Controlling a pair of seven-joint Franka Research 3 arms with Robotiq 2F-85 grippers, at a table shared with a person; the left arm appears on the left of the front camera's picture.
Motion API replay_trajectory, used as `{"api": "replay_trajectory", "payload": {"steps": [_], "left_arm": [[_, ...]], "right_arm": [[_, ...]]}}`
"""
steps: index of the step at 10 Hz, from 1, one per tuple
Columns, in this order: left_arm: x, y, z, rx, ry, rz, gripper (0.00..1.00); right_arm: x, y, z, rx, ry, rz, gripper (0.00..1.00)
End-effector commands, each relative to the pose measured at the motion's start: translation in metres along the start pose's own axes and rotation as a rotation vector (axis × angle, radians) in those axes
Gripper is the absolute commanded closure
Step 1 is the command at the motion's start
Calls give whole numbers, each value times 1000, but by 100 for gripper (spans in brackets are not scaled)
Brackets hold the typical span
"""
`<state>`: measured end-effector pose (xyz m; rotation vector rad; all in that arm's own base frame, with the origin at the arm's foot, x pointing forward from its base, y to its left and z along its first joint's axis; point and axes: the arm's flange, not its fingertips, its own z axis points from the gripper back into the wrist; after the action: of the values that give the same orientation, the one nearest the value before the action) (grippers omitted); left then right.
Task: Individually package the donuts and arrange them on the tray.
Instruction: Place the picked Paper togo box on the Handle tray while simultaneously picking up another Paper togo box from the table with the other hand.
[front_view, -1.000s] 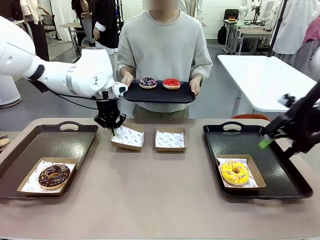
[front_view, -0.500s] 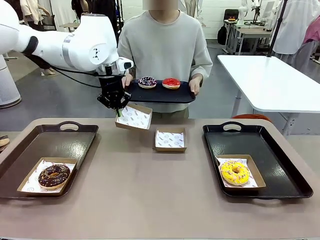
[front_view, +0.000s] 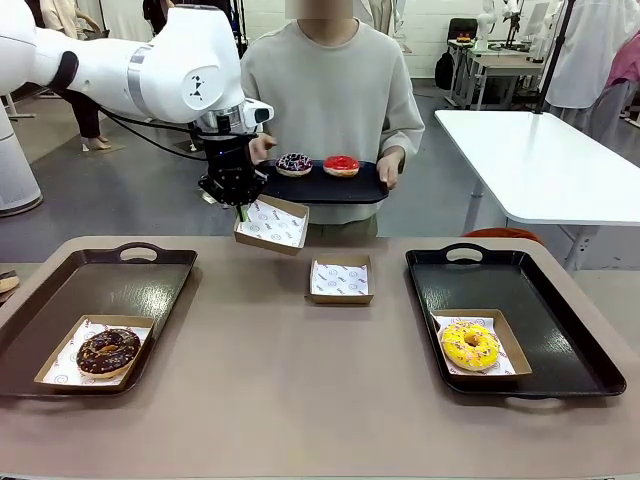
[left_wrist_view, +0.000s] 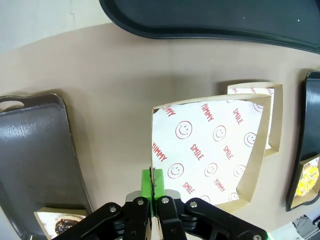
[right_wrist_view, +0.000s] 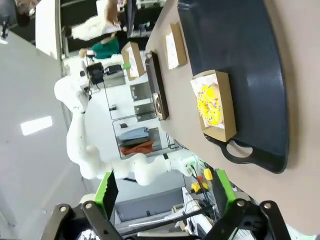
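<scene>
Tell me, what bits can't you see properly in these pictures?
- Left wrist view: the chocolate donut is cut off by the bottom edge and the left gripper.
- Left wrist view: the yellow donut runs off the right edge.
- Left wrist view: the held box covers most of the empty box behind it.

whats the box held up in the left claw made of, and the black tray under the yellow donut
Lifted box: looks like thin brown cardboard, matte, with folded kraft-coloured walls. Its liner: seemingly white paper, printed with red smileys. Tray: probably moulded plastic, dark with a soft sheen, rounded rim and cut-out handle.
</scene>
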<state>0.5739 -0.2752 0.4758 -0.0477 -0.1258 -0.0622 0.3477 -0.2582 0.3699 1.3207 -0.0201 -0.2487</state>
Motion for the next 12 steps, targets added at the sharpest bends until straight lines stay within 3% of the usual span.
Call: {"api": "replay_trajectory", "payload": {"steps": [1, 4, 12], "left_arm": [[6, -8, 7, 49, -3, 40, 100], [1, 0, 3, 5, 0, 10, 100], [1, 0, 3, 5, 0, 10, 100]], "right_arm": [[0, 0, 8, 18, 30, 73, 0], [-3, -2, 6, -24, -17, 78, 0], [0, -1, 4, 11, 12, 55, 0]]}}
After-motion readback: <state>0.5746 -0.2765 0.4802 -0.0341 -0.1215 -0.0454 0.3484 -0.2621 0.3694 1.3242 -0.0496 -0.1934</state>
